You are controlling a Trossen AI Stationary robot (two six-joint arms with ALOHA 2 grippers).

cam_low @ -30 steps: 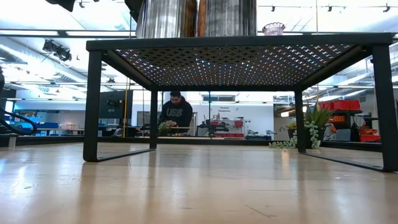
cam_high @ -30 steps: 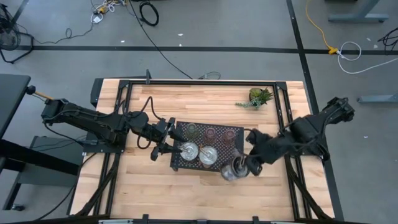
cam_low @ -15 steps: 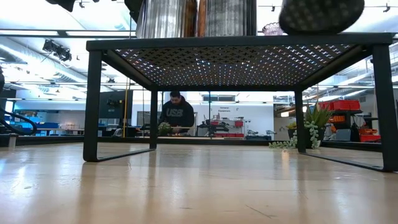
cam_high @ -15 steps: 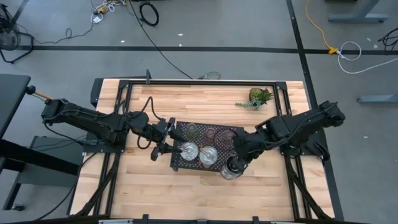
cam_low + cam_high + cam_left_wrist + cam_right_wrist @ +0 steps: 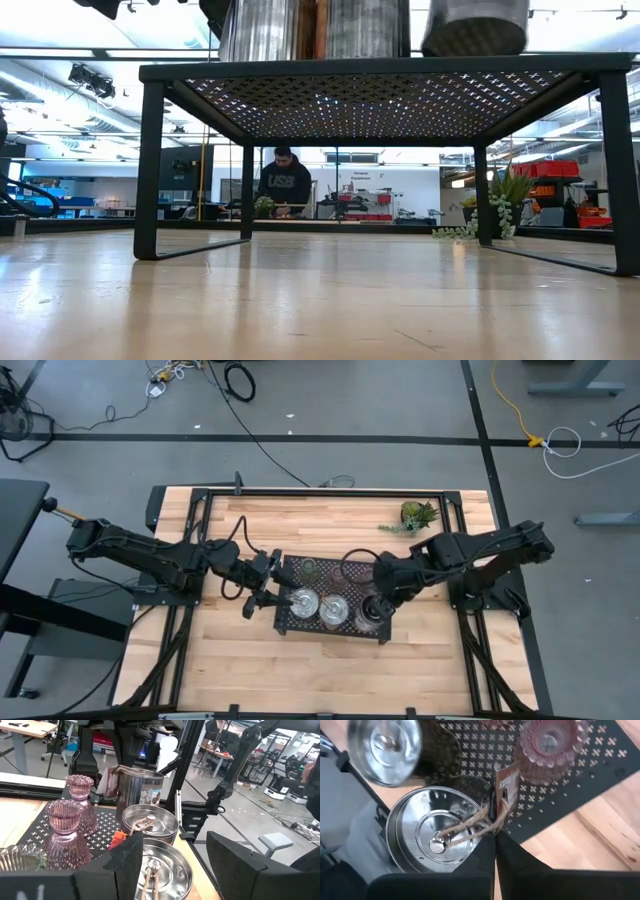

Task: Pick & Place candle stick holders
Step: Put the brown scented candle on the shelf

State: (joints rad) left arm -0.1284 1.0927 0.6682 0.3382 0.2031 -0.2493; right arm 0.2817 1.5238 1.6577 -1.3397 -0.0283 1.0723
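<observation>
Under my right wrist camera the view is tight: my two dark fingers are pressed together on the rim of the third silver holder, with its twine and brown tag crossing just ahead of them, so the metal they pinch is mostly hidden. From above, my right gripper covers much of that holder, which sits over the right end of the black tray's near edge. At table height only its lower body shows, cut off by the top of the frame; it seems just clear of the mesh or barely touching, and I cannot tell which.

On the tray, two more silver holders stand side by side along the near edge, one to the left and one in the middle. Behind them the back row is dim from overhead: an olive-green holder and two pink ones, the second partly under my arm. My left wrist view shows those pink holders upright and close together.

My left gripper hangs at the tray's left end, fingers spread apart around nothing. A leafy plant sits near the far right corner of the table. A person stands in the room beyond, seen between the tray's legs.
</observation>
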